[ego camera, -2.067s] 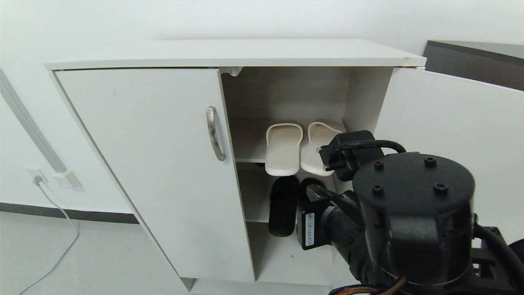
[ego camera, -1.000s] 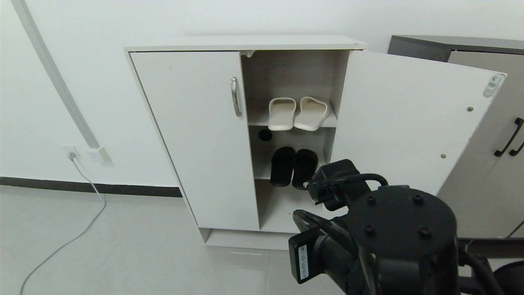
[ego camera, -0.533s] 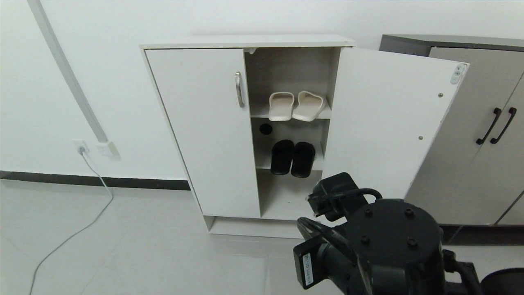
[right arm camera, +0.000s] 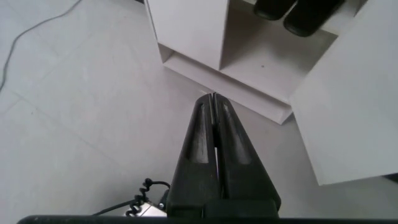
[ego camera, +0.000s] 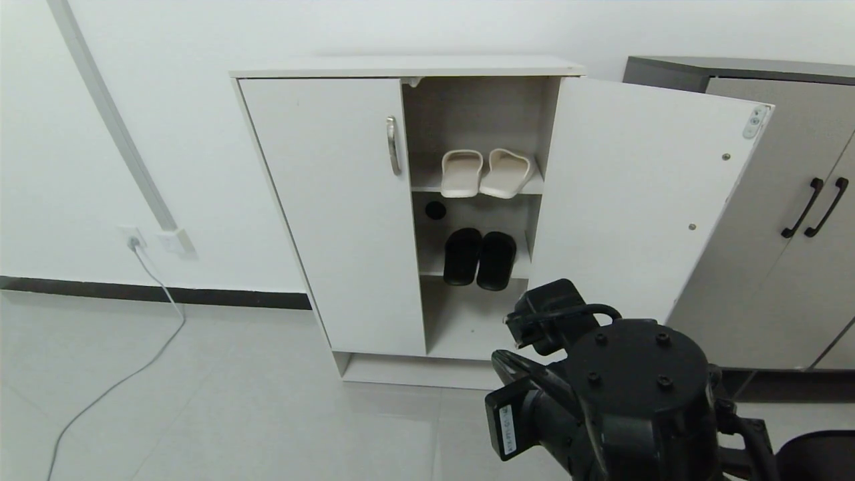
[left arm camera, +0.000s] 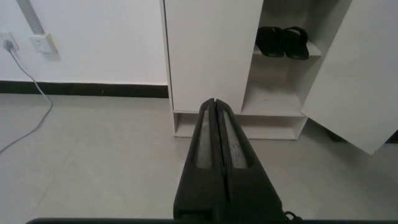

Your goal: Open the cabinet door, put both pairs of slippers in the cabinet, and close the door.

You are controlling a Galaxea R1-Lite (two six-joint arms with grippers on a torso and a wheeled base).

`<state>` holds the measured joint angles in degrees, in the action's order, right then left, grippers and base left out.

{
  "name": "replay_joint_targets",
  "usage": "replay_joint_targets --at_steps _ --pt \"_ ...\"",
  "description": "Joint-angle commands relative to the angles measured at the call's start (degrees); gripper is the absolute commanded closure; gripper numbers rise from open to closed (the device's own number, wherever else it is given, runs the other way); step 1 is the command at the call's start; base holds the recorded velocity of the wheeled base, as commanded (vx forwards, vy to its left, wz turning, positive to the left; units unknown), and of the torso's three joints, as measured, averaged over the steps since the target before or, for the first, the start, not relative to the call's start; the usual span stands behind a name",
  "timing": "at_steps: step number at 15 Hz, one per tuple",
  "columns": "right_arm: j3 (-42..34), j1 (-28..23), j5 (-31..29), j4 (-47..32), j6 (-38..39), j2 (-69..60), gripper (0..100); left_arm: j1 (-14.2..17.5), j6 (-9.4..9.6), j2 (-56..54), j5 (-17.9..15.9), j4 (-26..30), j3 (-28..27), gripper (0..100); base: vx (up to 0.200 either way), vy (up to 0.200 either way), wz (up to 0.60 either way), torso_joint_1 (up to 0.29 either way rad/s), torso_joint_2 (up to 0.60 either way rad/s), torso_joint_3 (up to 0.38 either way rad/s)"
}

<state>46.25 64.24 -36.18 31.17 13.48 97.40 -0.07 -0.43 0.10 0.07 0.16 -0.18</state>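
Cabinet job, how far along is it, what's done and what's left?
Done: the right door stands open, with the white slippers on the upper shelf and the black slippers on the shelf below. In hand: nothing; the left gripper and right gripper are both shut and empty, above the floor in front of the cabinet. Left: closing the door.

The left gripper (left arm camera: 214, 102) and right gripper (right arm camera: 214, 94) are black with grey inner pads (left arm camera: 203, 140). Beyond the jaws, the cabinet (ego camera: 334, 200) is plain white with a silver handle (ego camera: 393, 145), holding cream slippers (ego camera: 484, 174) and black slippers (ego camera: 479, 257). Beneath the jaws the floor (left arm camera: 93, 155) is pale grey, and the baseboard (ego camera: 133, 293) is black.
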Motion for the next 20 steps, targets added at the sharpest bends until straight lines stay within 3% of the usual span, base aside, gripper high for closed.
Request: replay_joint_targets --at_steps 1,10,20 --pt "-0.1 0.1 0.1 -0.1 0.0 0.3 100 0.1 -0.01 0.0 0.0 0.0 0.0 100 0.000 0.000 0.00 0.000 0.00 0.000" --pt "-0.4 0.0 0.2 -0.1 0.0 0.3 100 0.1 -0.10 0.0 0.0 0.0 0.0 100 0.000 0.000 0.00 0.000 -0.02 -0.020" --pt "-0.6 -1.1 1.0 -0.1 0.0 0.9 100 0.0 -0.10 0.0 0.0 0.0 0.0 100 0.000 0.000 0.00 0.067 -0.40 -0.343"
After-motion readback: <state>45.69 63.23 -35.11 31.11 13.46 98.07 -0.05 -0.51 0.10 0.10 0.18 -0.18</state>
